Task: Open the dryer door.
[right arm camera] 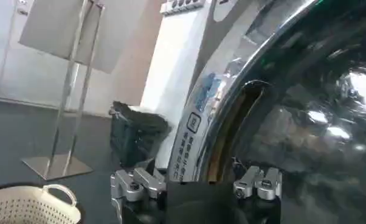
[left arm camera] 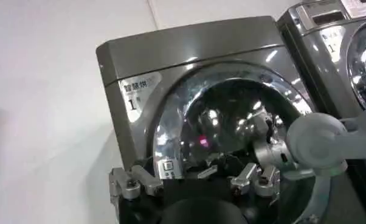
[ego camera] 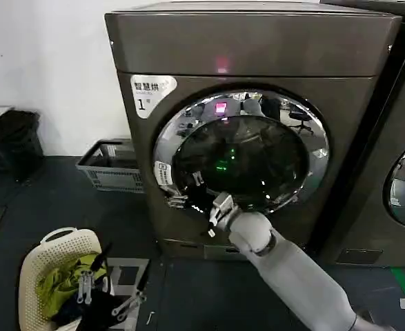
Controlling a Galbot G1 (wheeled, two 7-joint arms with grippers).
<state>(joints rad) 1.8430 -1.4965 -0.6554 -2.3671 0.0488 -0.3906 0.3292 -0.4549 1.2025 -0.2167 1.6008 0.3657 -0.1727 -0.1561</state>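
Right end effector (ego camera: 188, 200), fingers spread, at the dryer door (ego camera: 240, 155) rim's lower left, near the small rim sticker (ego camera: 150, 93).

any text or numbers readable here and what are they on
"智慧烘" above "1": white sticker at the dryer's upper front corner.
Small sticker on the dryer door chrome rim: too small to read.
The right gripper is at that rim.

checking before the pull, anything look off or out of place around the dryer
Nothing stands out. The dryer door sits shut and flush, the right tool is at its lower-left rim, and the left tool hangs by the laundry basket.
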